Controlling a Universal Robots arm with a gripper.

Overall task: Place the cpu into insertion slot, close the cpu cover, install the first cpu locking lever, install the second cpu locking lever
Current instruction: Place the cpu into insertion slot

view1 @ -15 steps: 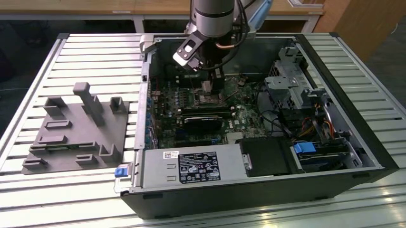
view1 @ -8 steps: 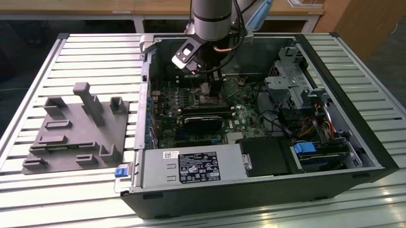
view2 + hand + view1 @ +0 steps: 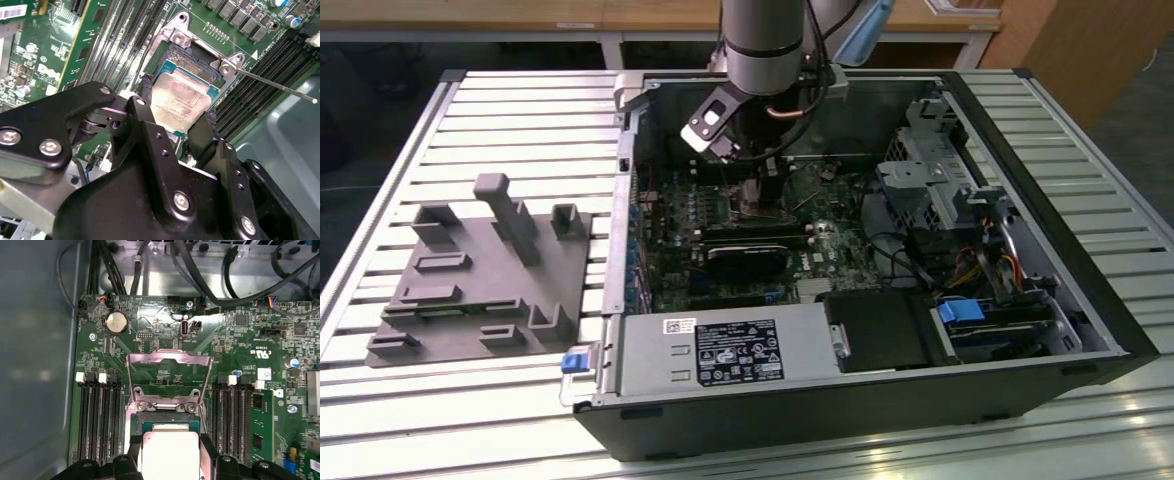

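The pincer [image 3: 177, 101] grips the cpu [image 3: 184, 104] at the insertion slot [image 3: 192, 59]

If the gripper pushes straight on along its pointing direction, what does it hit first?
The gripper grips the cpu, which would meet the insertion slot straight ahead; depth is unclear, so they may already touch.

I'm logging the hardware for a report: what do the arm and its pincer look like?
The arm is a round silver-grey tube with a dark band and a pale blue joint cap. The pincer is matte black: jointed flat links fastened by silver screws, ending in two narrow fingers.
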